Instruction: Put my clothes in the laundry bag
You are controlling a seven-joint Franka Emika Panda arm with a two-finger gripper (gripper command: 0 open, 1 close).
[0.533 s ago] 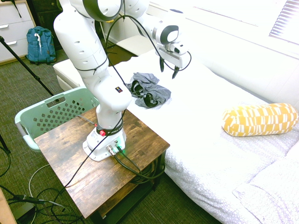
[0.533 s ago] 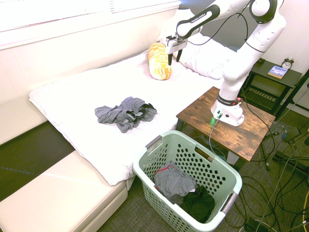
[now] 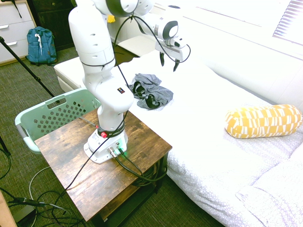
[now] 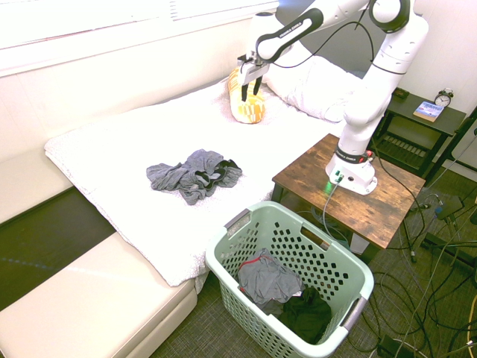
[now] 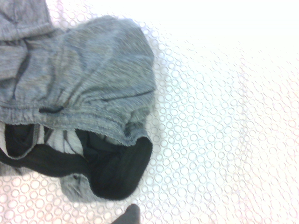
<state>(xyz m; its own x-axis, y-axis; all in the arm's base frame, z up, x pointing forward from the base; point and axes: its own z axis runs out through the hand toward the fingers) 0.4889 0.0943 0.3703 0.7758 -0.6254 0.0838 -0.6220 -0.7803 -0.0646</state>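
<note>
- Your gripper [image 4: 252, 92] hangs above the bed [image 4: 127, 142], its 2 fingers wide apart, holding nothing.
- Your clothes [image 4: 195, 176] lie crumpled on the bed.
- Your basket [image 4: 242, 302] stands beside it, 2 garments, grey [image 4: 270, 280] and black [image 4: 307, 315], inside.

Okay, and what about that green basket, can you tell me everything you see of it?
The basket is mint green and looks like plastic. Rows of small holes run through its sides, and its wide rim has grey handle grips. It stands upright on the floor, beside the wooden table and close to the bed. Inside lie a grey garment with a red edge and a very dark one.
</note>
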